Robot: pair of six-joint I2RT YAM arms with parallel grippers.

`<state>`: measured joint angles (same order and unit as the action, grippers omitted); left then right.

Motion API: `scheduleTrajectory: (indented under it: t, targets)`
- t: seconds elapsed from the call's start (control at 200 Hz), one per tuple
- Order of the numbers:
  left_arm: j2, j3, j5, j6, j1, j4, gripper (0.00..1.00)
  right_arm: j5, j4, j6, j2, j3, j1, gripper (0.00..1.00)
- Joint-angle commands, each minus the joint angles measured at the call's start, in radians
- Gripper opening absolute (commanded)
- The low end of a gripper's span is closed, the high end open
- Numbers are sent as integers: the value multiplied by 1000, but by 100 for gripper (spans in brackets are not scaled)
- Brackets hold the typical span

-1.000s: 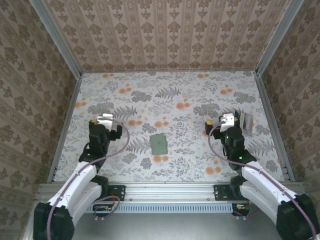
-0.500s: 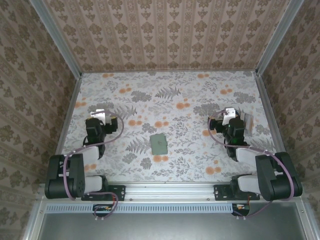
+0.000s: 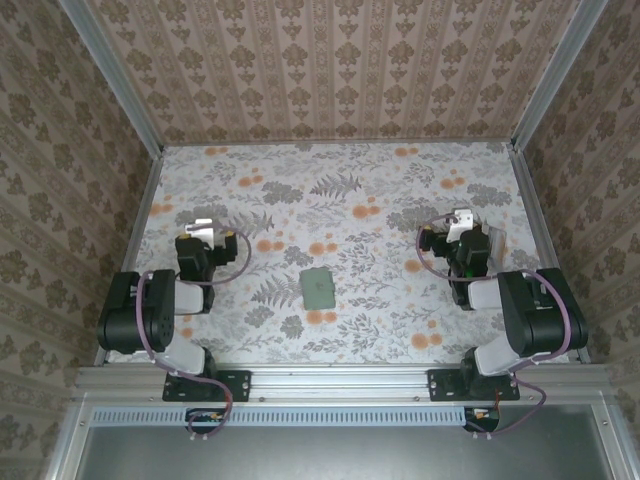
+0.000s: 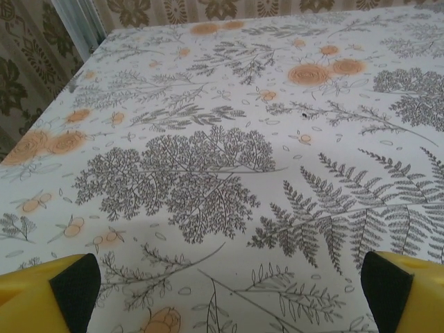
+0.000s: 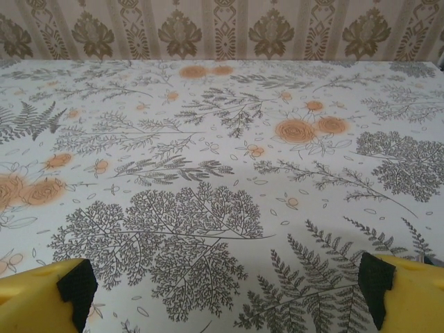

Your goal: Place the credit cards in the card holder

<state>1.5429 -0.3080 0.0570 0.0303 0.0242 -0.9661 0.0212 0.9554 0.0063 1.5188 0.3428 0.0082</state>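
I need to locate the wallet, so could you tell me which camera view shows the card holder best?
The top external view: the sage-green card holder lies flat on the floral tablecloth, whole and unobstructed, near the table's middle. Both wrist views face other stretches of that tablecloth.

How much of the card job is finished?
Nothing looks done: the card holder lies folded mid-table, with no card showing in it. Nothing is in hand: the left gripper and right gripper are open and empty. Left to do: what looks like a silvery-grey card beside the right gripper needs putting in.
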Motion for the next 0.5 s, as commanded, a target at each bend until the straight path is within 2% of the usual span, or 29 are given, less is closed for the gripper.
scheduleTrajectory:
  t: [0.0,0.185,0.495]
  targets:
    - [-4,-50,6,25,6,13,100,-14,-103,19,12,67,-4,100]
    - [-6,-93,38,9,8,104,100,-12,-95,23,10,61,-5,100]
    - [-6,-91,41,11,9,99,100,-12,-95,23,11,63,-5,100]
